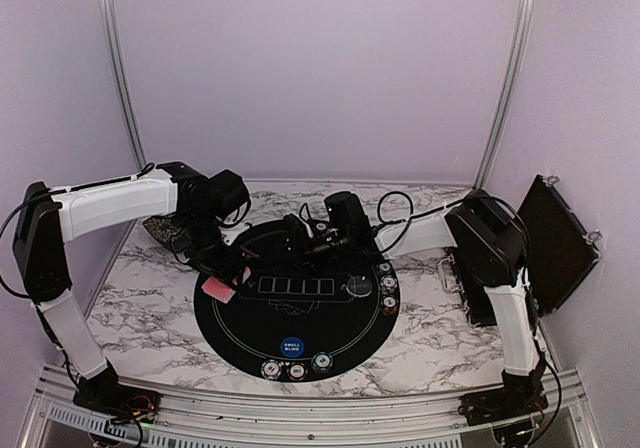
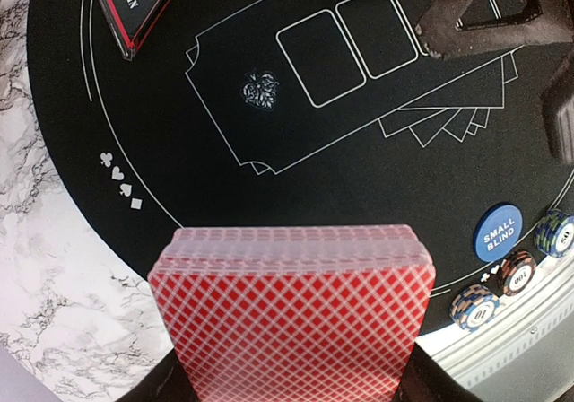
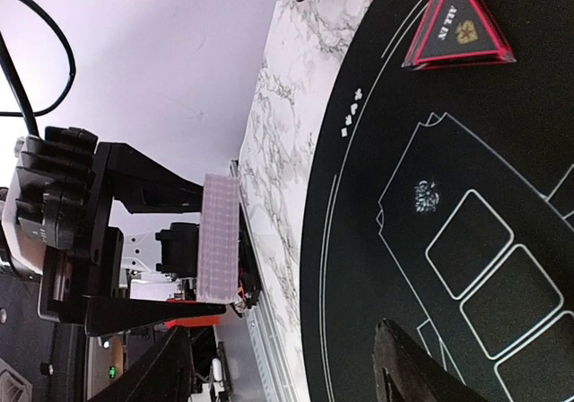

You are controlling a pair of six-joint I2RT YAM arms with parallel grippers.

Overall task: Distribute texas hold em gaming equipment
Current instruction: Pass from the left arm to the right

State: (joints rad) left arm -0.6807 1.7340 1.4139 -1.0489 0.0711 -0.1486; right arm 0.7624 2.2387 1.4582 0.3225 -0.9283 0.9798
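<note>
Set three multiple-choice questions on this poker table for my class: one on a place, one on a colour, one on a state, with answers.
1. Where does the SMALL BLIND button lie?
A. on the marble
B. on the black mat, beside chips
C. on the triangular marker

2. What colour is the back of the card deck?
A. green
B. blue
C. red

3. How does the right gripper stand?
A. open, empty
B. shut on a chip
C. shut on the button

Answers: 1 B, it sits inside the mat's edge next to the chips; 2 C, a red lattice shows; 3 A, its fingers stand apart with nothing between.
</note>
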